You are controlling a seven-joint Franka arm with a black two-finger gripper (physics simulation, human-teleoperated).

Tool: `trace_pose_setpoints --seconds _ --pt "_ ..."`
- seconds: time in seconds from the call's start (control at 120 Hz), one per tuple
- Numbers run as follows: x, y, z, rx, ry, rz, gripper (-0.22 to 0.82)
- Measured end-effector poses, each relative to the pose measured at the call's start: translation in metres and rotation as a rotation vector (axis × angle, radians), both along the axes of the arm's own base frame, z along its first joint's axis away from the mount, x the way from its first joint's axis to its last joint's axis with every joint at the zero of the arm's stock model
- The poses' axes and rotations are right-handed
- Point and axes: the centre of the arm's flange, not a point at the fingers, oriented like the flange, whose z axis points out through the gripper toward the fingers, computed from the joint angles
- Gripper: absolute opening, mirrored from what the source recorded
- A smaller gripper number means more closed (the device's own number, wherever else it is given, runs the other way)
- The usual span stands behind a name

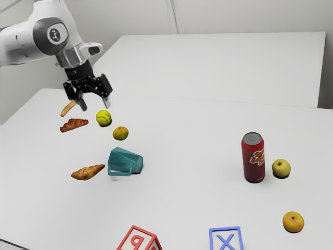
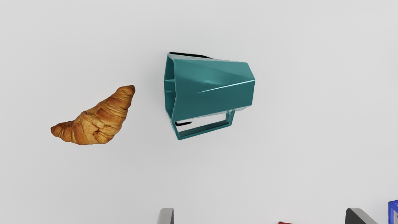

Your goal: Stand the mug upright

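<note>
1. A teal mug (image 2: 211, 88) lies on its side on the table (image 1: 187, 140), mouth facing a nearby croissant (image 2: 97, 119).
2. Your gripper (image 1: 95, 105), fingers wide apart and empty, hangs well away from it.
3. Turn your fingers to straddle the body, minding the handle (image 2: 205, 130); a secure grip should precede lifting and rotating the mouth skyward, base squarely down.

Passage, wide: one lane I see between mug (image 1: 126, 158) and soda can (image 1: 254, 165). Obstacles, two: croissant (image 1: 87, 172) near the mug's mouth; tangerine (image 1: 120, 133) between mug and tennis ball (image 1: 103, 118).
</note>
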Motion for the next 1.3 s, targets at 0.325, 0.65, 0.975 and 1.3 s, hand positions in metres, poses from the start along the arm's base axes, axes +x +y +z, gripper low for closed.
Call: trace_pose_setpoints --seconds 0.325,0.65,0.975,1.3 --pt "-0.007 0.035 -0.084 -0.141 -0.102 -0.056 0.6" --pt "-0.011 0.116 -0.168 -0.315 -0.157 -0.027 0.6" --pt "-0.01 0.114 -0.218 -0.471 -0.175 -0.076 0.6" --pt "-0.01 0.101 -0.251 -0.653 -0.225 -0.115 0.6"
